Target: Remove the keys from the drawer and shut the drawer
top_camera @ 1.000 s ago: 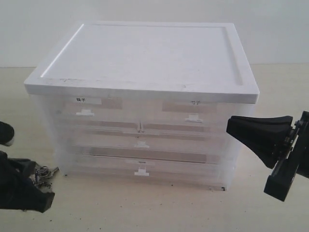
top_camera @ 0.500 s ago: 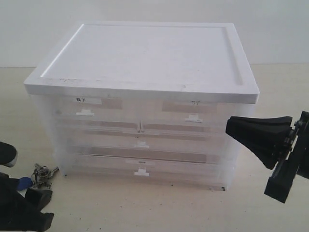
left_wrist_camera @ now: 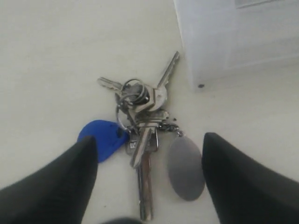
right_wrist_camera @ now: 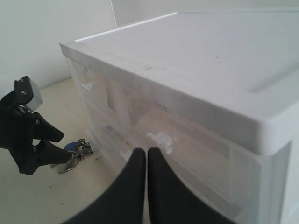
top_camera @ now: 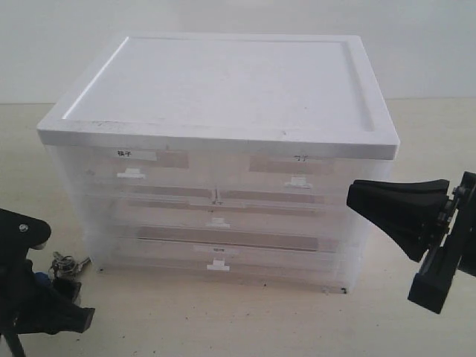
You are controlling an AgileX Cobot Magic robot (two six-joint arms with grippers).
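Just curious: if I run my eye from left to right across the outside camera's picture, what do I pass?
Left hand → drawer unit → right hand. The keys overlap the left hand, so they are left out.

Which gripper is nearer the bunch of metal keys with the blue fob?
Left gripper: open, straddling the keys; right gripper, shut, at the white plastic drawer unit's far side.

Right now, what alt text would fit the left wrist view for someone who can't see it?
A bunch of keys lies flat on a pale table between two spread black fingers. A blue fob and an oval grey tag hang from the ring, and a white cabinet's corner stands nearby.
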